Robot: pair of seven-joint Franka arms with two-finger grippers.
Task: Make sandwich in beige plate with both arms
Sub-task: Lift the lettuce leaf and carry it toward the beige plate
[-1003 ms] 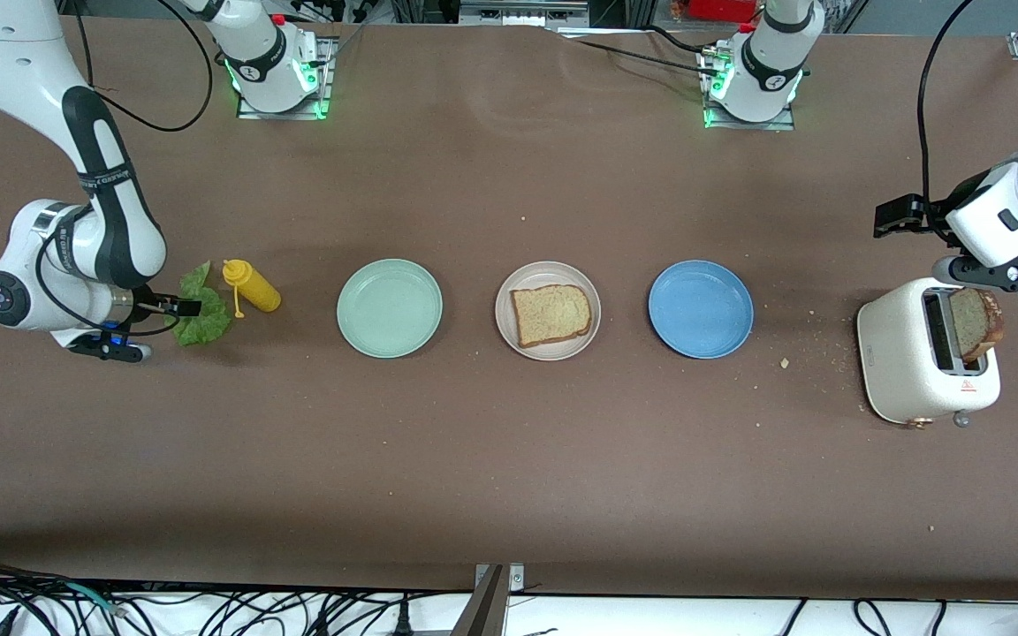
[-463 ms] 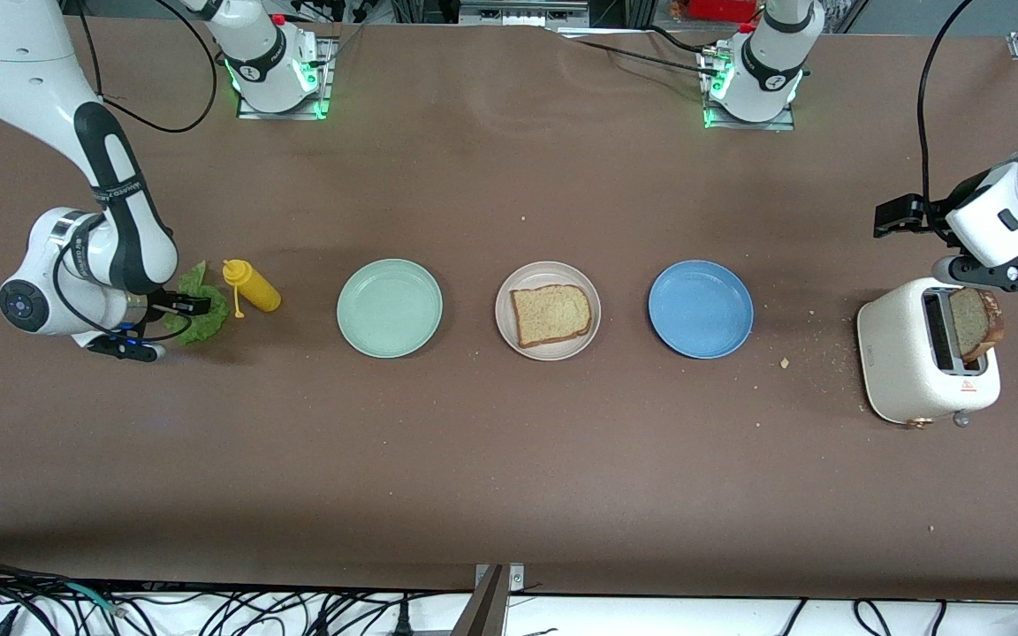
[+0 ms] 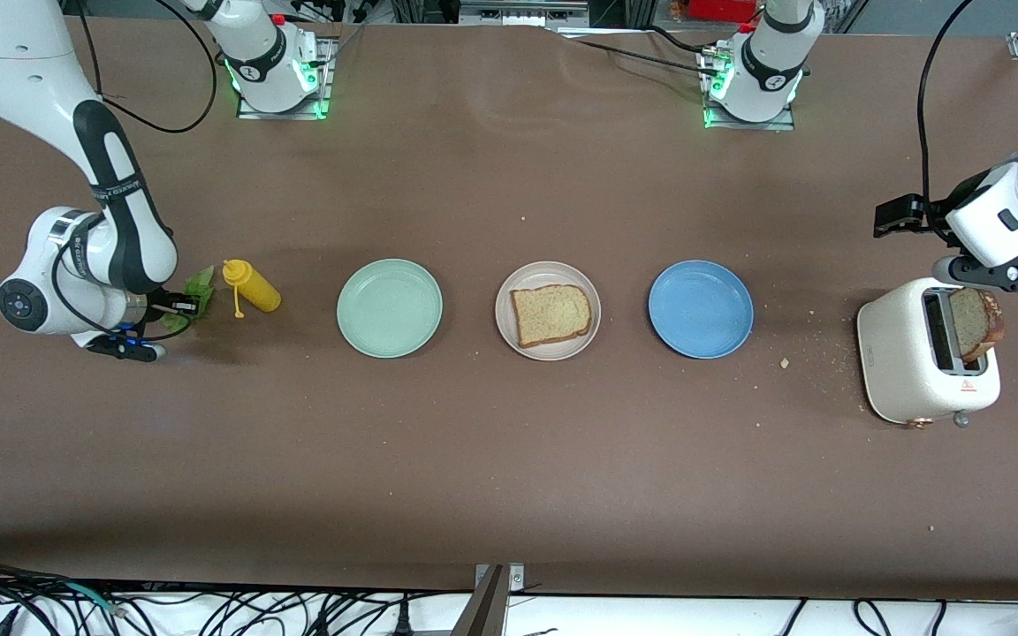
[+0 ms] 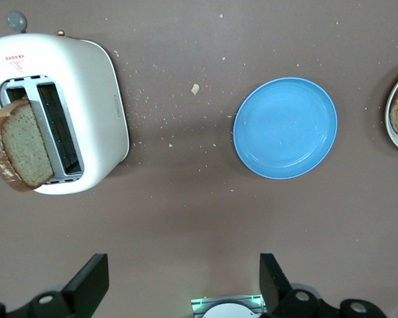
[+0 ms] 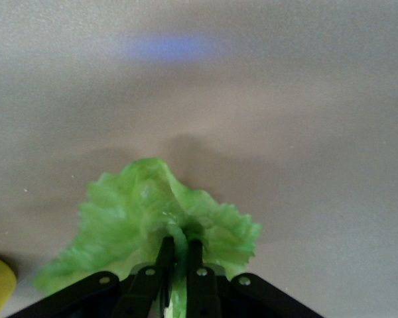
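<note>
Green lettuce (image 5: 160, 215) is pinched between the fingers of our right gripper (image 5: 177, 255), bunched up just above the table (image 3: 509, 477) at the right arm's end, beside the yellow bottle (image 3: 251, 285); in the right wrist view the fingers (image 5: 164, 255) press together on the leaf's middle, its edges fanning out around them; our left gripper (image 4: 179, 285) hangs spread wide over the toaster (image 3: 926, 351) at the left arm's end, holding nothing; one toast (image 3: 977, 321) stands up out of the toaster's slot, tilted; three plates sit in a row mid-table: mint plate (image 3: 390, 308) toward the right arm's end, beige plate (image 3: 548, 310) in the middle, blue plate (image 3: 701, 308) toward the left arm's end; we see one bread slice (image 3: 550, 314) lying flat on the beige plate, uncovered; crumbs (image 3: 785, 362) are scattered between the blue plate and the toaster.
</note>
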